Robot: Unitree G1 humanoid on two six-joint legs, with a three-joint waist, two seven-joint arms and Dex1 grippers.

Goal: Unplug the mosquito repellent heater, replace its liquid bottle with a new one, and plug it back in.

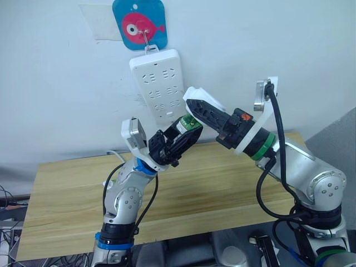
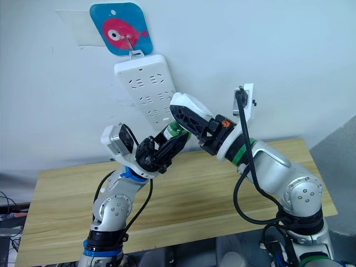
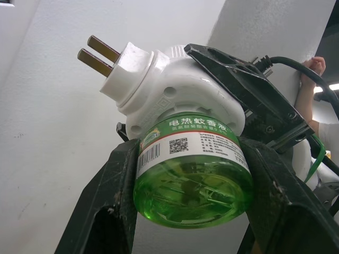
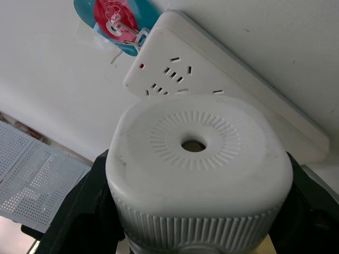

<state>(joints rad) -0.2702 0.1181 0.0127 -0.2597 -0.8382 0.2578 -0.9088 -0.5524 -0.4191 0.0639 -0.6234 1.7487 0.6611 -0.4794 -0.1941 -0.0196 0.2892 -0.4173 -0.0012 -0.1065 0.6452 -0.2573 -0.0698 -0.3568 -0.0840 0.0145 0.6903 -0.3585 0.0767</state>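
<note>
White wall behind a wooden table [image 1: 211,183], with a white power strip [image 1: 158,83] hanging from a hook on a blue fish plaque [image 1: 140,23]; strip sockets visible are empty. Both arms raised above the table, meeting in front of the lower end of the strip. Heater [image 3: 175,90] is off the strip, held in the air between the two grippers, clear of the table. Right gripper [image 1: 194,108] is clamped on the heater's white body, a black finger [image 4: 79,206] on each side, domed end with its round vent hole facing the right wrist camera. Left gripper [image 1: 181,136] is closed on the green bottle [image 3: 193,174], its black fingers [image 3: 114,206] pressing both sides of the clear green base. Bottle is seated in the heater's underside, label with QR code and barcode just below the white collar. Two brass prongs [image 3: 98,55] stick out from the heater's plug end, free, touching nothing, wall behind them. In the head views the bottle shows as a green patch between left fingertips and the heater. A person's hand [image 3: 312,69] at the edge of the left wrist view, by the right arm's black cable [image 1: 276,130].
</note>
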